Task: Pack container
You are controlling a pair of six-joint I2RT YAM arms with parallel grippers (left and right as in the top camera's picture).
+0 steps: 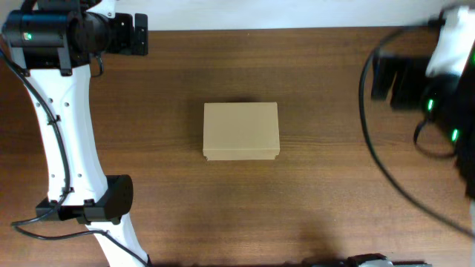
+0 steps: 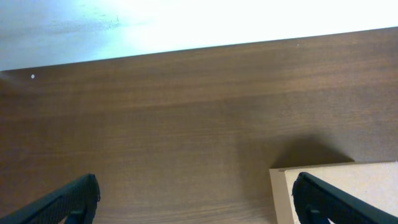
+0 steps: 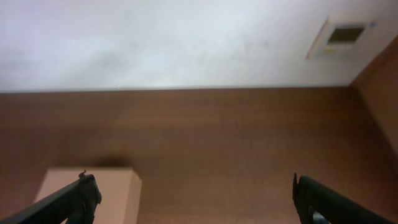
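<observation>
The left arm [image 1: 67, 126] stood at the left edge of the overhead view, and its head was up in the upper left corner, well apart from the box [image 1: 241, 132]. In the left wrist view the left jaws were spread wide with nothing between them. One dark finger [image 2: 65, 202] sat at the lower left and the other at the lower right, with a corner of the box [image 2: 354, 171] just behind that one.

The box sat flat in the middle of the brown bench [image 1: 148, 208]. Its lid looked shut and flat on top. I could not see inside, so I could not tell if it was full. Nothing to put in it lay on the bench in any view. My guess was that the packing was either done, with the lid down, or had not begun. The pictures did not say which.

The right arm [image 1: 453, 52] was at the right edge of the overhead view, smeared and hard to make out, far from the box. In the right wrist view the right jaws were spread wide too and held nothing. The box [image 3: 106, 180] showed at the lower left there.

A black cable [image 1: 369, 141] looped over the bench on the right. A small plate [image 3: 342, 34] was on the pale wall in the upper right of the right wrist view. Nothing stood between either arm and the box.
</observation>
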